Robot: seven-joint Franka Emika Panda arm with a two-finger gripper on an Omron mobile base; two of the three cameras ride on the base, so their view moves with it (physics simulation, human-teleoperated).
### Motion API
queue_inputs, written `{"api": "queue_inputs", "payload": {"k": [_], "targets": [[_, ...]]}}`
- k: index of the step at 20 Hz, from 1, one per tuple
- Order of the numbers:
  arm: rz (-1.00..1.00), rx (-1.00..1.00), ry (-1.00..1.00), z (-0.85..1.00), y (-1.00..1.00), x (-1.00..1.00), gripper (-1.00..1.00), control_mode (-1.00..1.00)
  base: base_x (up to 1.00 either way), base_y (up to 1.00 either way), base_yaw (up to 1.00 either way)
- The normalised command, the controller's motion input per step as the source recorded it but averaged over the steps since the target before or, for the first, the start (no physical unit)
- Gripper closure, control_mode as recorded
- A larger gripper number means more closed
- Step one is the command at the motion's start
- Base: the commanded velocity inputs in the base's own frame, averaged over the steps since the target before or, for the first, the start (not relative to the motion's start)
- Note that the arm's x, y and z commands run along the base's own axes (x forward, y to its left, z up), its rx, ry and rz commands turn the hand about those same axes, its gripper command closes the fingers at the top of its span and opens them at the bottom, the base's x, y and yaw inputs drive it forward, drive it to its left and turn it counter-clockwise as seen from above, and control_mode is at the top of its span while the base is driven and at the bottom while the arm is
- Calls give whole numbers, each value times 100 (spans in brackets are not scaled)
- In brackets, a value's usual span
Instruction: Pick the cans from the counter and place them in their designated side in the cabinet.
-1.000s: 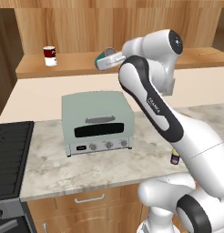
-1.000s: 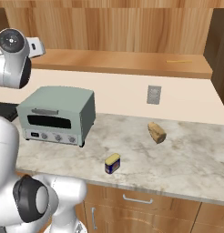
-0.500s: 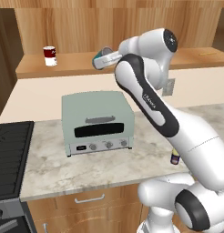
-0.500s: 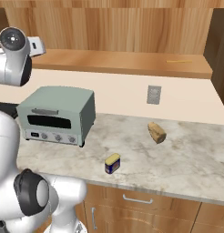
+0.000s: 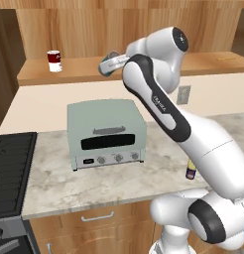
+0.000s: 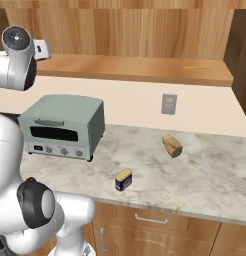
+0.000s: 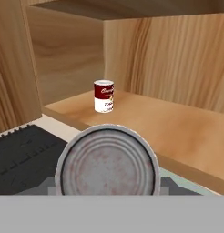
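Observation:
My gripper is shut on the teal can and holds it tilted just above the front edge of the cabinet shelf, over the toaster oven. In the hand view the can's silvery top sits close at the bottom and hides the fingertips. On the counter near its front edge lies the dark blue can with its yellow top. From the left base view that dark blue can peeks out behind my arm.
A red-and-white can stands on the shelf's left part, also ahead in the hand view. The mint-green toaster oven sits under the gripper. A black stove top lies left, a bread roll right, and an outlet on the wall.
The gripper has carried the teal can a little to the left along the shelf's front, toward the red-and-white can. The dark blue can has not moved.

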Motion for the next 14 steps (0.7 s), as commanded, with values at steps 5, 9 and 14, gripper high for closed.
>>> {"api": "queue_inputs", "payload": {"k": [5, 9, 14], "targets": [[0, 0, 1, 0, 8, 13, 100, -100, 0, 0, 0], [0, 0, 0, -7, 9, 15, 100, -100, 0, 0, 0], [1, 0, 0, -14, 14, 24, 100, -100, 0, 0, 0]]}}
